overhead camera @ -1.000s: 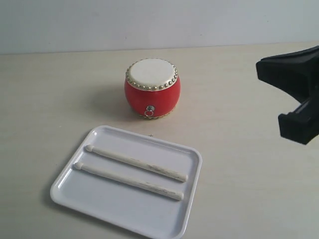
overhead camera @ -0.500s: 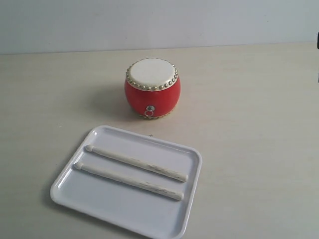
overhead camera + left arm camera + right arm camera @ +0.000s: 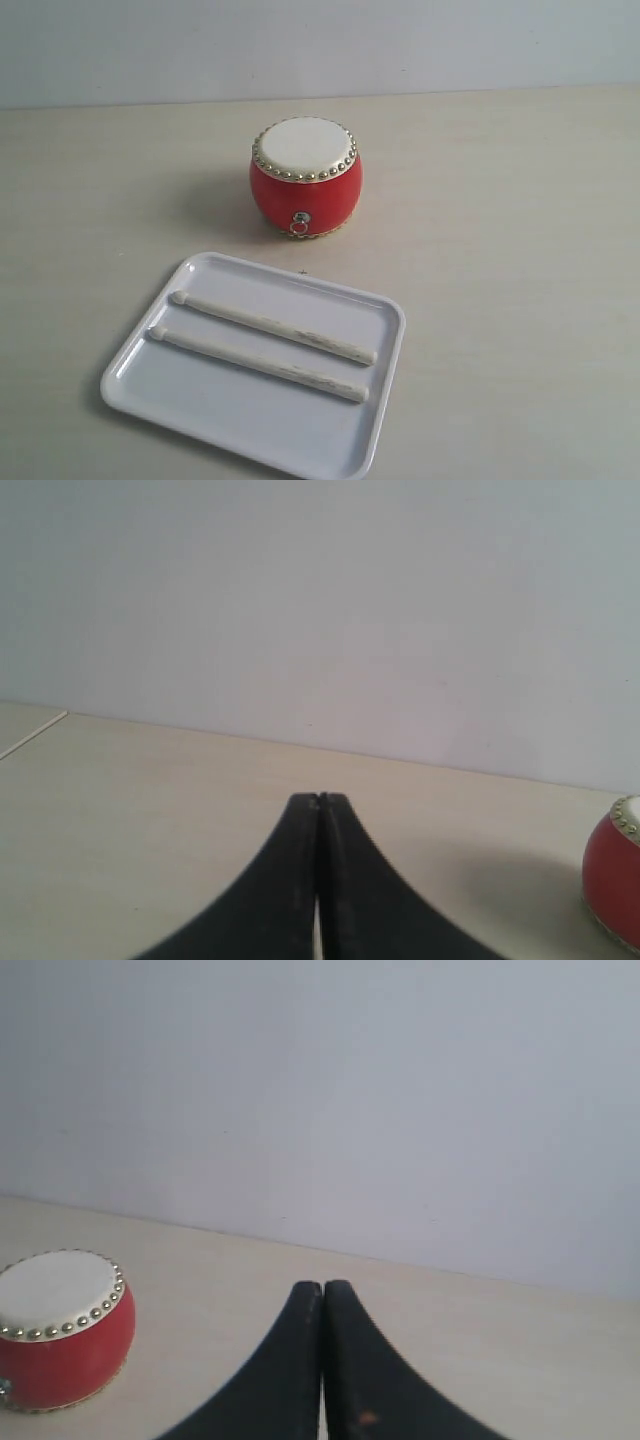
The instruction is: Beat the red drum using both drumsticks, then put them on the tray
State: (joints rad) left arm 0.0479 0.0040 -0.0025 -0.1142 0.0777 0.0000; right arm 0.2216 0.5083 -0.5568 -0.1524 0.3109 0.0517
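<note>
**A:** Starting at the left, what sits on the pale beige surface (image 3: 500,260)?

**B:** One large, flat, white rectangular plastic tray (image 3: 225,420) with a low rim, lying at a slant. Inside it are two thin cream-white wooden drumsticks (image 3: 272,326), side by side, roughly parallel and not touching. The nearer one (image 3: 255,362) lies just in front of the farther. Both have their small rounded tips pointing left.

**A:** And further along?

**B:** One small, squat, barrel-shaped red drum (image 3: 305,190). It stands upright on the surface just behind the tray's far edge, apart from it. Its cream skin faces up and is ringed with gold studs. A metal ring on its side faces the tray.

**A:** How many hands?

**B:** Two, each seen only by its own wrist camera. The left hand (image 3: 319,798) has its black fingers pressed together with nothing between them, and a sliver of the drum (image 3: 615,880) shows well off to one side. The right hand (image 3: 322,1285) is likewise closed on nothing, and the drum (image 3: 60,1340) stands apart from it.
</note>
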